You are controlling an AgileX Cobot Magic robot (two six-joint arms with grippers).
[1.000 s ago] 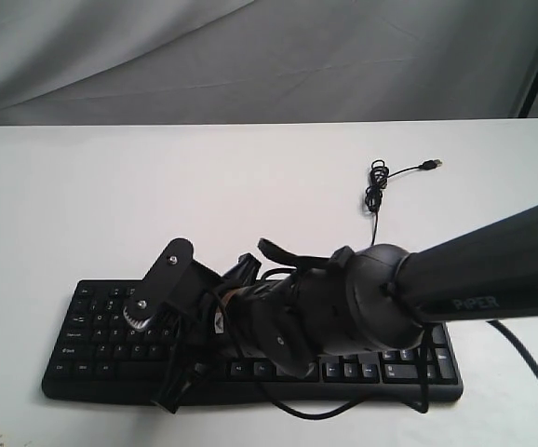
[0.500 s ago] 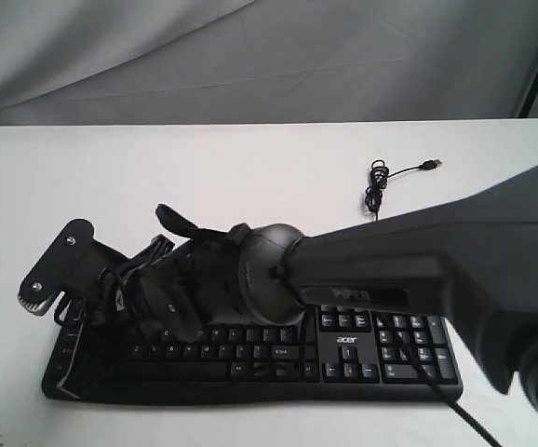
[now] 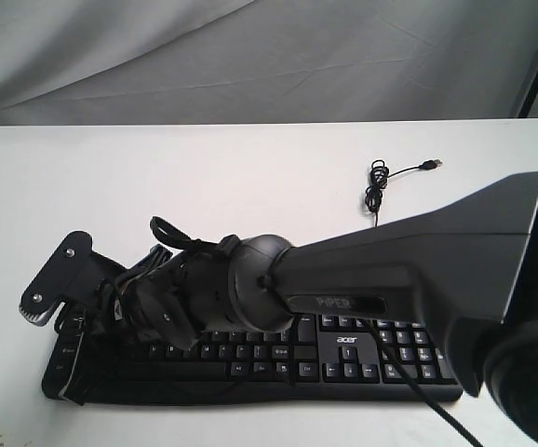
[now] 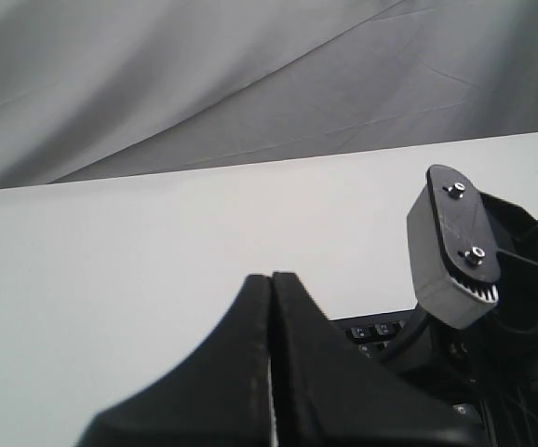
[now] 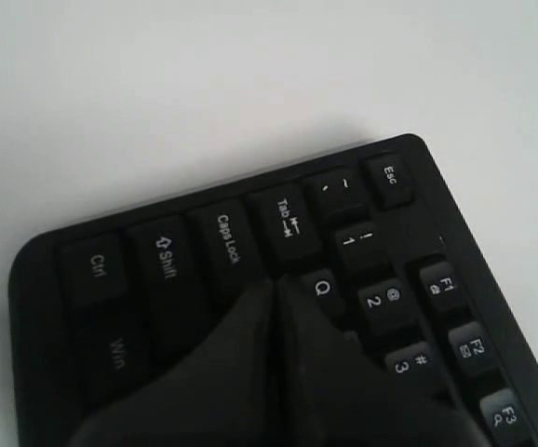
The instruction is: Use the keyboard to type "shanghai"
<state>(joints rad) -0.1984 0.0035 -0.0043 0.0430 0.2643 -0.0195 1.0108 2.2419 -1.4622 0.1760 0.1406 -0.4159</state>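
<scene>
Right hand [image 5: 274,282], clamped closed and holding nothing, has the keyboard [image 5: 111,326] directly beneath it on the desk [image 5: 157,93]; its blunt end bordering Caps Lock [image 5: 228,239], Tab [image 5: 286,219] and Q [image 5: 322,288] risks a wrong keystroke.

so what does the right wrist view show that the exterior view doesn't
Only the right wrist view: readable legends on the Tab key and Q key, with the shut right tool tipped beside them. Only the exterior view: the number pad, the coiled cable and the right arm lying across the keys. Both: the black keyboard on the white table.
</scene>
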